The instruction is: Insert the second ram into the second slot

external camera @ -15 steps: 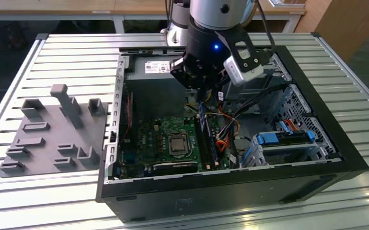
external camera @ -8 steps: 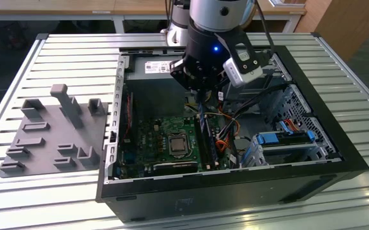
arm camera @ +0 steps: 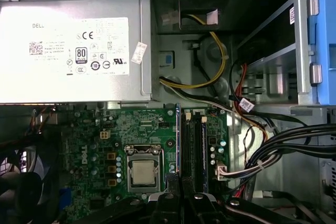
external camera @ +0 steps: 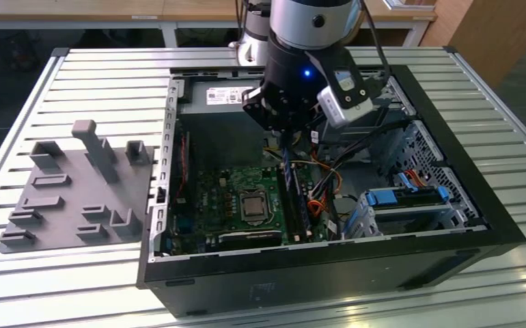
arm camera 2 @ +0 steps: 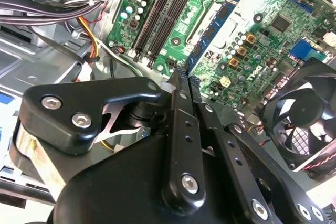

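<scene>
Over slots [arm camera: 190, 145]: ram [arm camera: 178, 140] on edge, next to CPU socket [arm camera: 144, 173]; seated? can't tell.
Gripper [arm camera: 180, 179]: pinching ram.
Handling: prob. light, stiff, fragile; hold flat sides near upper edge, not contacts.

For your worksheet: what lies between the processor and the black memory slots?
The blue ram, on edge in the claw; both wrist views show it.

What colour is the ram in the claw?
Blue: the second ram shows best, edge-on, in the second wrist view.
</scene>
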`<state>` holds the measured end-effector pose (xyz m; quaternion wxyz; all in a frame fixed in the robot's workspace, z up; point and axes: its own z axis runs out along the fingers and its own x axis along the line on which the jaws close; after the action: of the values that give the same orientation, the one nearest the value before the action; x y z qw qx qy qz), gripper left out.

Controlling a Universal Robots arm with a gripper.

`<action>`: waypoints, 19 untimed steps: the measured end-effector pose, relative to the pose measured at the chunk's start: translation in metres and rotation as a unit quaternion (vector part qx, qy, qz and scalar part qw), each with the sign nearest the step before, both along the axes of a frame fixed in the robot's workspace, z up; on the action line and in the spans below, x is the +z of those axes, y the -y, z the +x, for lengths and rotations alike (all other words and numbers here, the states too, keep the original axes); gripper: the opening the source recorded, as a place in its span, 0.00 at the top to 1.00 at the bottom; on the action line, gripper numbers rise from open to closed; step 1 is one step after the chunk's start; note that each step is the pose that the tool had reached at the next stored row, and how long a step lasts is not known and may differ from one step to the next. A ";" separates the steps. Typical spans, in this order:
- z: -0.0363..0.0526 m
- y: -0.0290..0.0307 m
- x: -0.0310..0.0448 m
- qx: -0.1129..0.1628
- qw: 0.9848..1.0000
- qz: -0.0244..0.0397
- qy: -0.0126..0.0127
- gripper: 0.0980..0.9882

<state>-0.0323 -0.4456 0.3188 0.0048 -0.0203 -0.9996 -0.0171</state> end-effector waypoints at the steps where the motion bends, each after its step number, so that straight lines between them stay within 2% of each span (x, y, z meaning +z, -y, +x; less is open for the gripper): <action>1: 0.0000 0.0000 -0.0003 0.000 1.000 0.000 0.000 0.96; 14: 0.0000 0.0006 -0.0052 0.002 1.000 0.000 0.000 0.96; 19: 0.0000 0.0006 -0.0070 0.020 1.000 0.000 0.000 0.96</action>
<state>-0.0323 -0.4462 0.3117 0.0051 -0.0003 -0.9998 -0.0170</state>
